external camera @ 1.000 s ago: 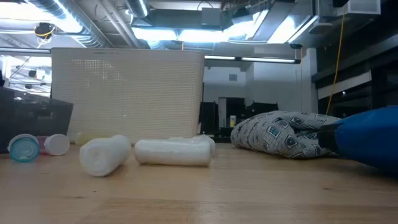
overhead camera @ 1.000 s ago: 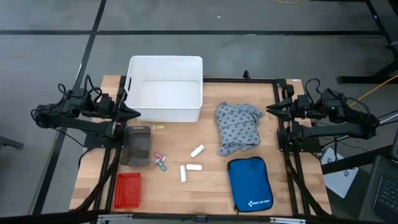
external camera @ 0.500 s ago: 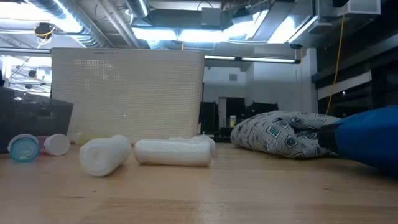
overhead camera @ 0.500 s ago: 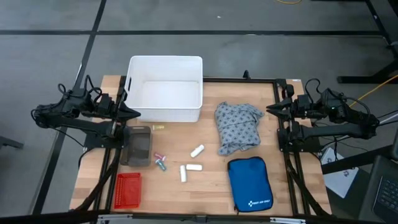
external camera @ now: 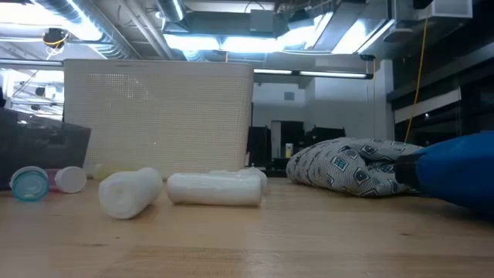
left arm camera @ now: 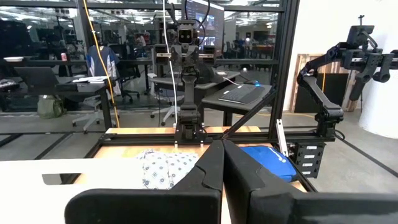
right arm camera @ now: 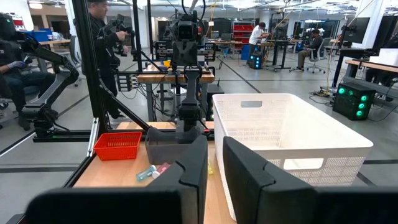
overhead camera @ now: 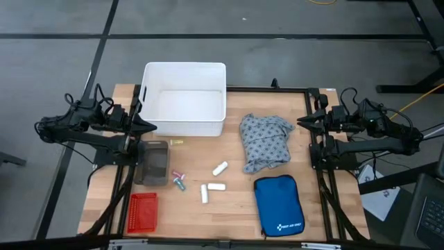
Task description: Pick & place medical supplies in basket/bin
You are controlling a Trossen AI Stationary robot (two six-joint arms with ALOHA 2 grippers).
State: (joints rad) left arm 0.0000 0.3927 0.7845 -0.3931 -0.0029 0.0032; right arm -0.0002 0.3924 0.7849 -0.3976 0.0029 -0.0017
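Observation:
Three white rolls [overhead camera: 220, 168], [overhead camera: 217, 187], [overhead camera: 205, 194] lie on their sides mid-table, two of them near the low camera [external camera: 131, 191], [external camera: 216, 188]. Tiny vials [overhead camera: 178, 180] lie left of them. The grey-blue dotted garment [overhead camera: 266, 141] is heaped right of centre. The red basket [overhead camera: 143, 211] sits at the near-left corner. My left gripper [overhead camera: 152, 127], shut [left arm camera: 222, 146], waits at the table's left edge. My right gripper [overhead camera: 300, 122] waits at the right edge, its fingers a narrow gap apart [right arm camera: 214, 143].
A big white tub [overhead camera: 184, 97] stands at the far edge. A dark grey container [overhead camera: 153, 162] sits between the tub and the red basket. A blue zip pouch [overhead camera: 279, 206] lies near-right. People are in the room behind the table.

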